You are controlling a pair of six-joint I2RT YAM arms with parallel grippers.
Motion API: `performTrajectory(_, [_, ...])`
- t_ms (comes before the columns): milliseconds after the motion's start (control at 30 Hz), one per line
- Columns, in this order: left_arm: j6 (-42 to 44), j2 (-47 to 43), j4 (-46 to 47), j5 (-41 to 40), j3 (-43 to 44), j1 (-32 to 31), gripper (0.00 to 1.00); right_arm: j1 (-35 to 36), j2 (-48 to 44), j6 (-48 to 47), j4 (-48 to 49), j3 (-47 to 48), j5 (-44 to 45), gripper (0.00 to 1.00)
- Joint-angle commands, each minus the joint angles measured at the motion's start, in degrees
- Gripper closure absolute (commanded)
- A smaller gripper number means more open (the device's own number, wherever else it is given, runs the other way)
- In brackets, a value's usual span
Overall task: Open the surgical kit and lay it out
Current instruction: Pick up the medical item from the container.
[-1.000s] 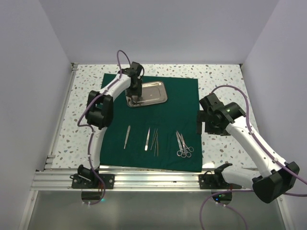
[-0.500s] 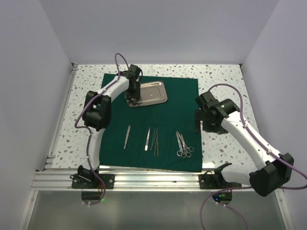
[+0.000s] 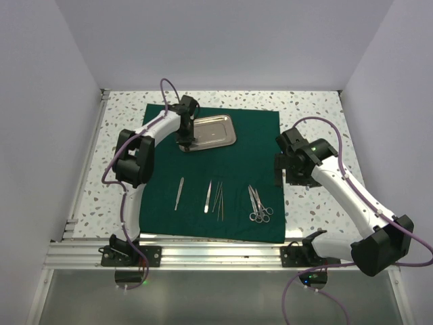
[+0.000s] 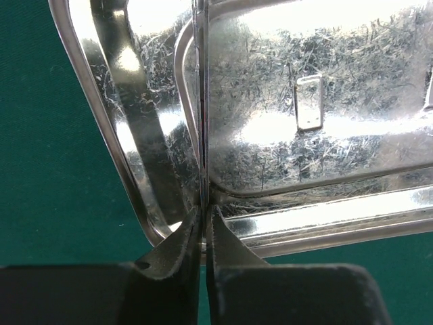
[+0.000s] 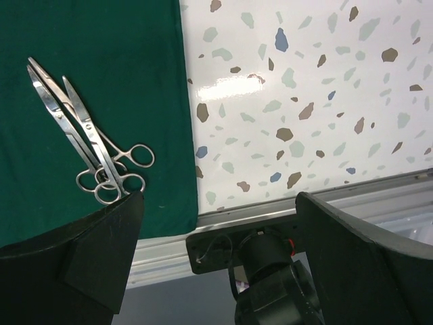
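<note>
The dark green drape point(image 3: 254, 159) lies spread flat on the table. The shiny steel tray point(image 3: 211, 131) sits at its far left. My left gripper point(image 3: 186, 140) is shut on a thin metal instrument at the tray's near-left corner; in the left wrist view the fingers point(image 4: 203, 210) pinch the end of it, and it lies across the tray point(image 4: 304, 122). On the near half of the drape lie thin tweezers point(image 3: 208, 196), a slim tool point(image 3: 179, 193) and ring-handled scissors and forceps point(image 3: 258, 205). My right gripper point(image 3: 284, 177) hangs open over the drape's right edge, holding nothing; in its view point(image 5: 220, 203) the ring-handled pair point(image 5: 88, 145) lies to the left.
Speckled white tabletop point(image 3: 314, 108) surrounds the drape. An aluminium rail point(image 3: 216, 252) with both arm bases runs along the near edge. White walls close in the table on the left, back and right.
My left gripper's jaws have closed onto a thin instrument in the tray. The right arm drew slightly left toward the drape, still wide open.
</note>
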Motion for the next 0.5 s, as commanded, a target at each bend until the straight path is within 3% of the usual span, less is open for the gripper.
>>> performTrajectory(0, [-0.47,8.05,-3.65,2.39,-4.92,-0.19,0.94,-0.16,-1.32,-0.8,0.73,1.18,1.26,0.02])
performTrajectory(67, [-0.21,8.23,-4.17,2.39,-4.13,-0.19,1.0,-0.16,-1.33,-0.8,0.64,1.18,1.09,0.02])
performTrajectory(467, [1.55,-0.11,-7.69,1.6,1.22,-0.19,1.0,-0.24,-2.12,-0.36,1.35,0.92,0.03,0.02])
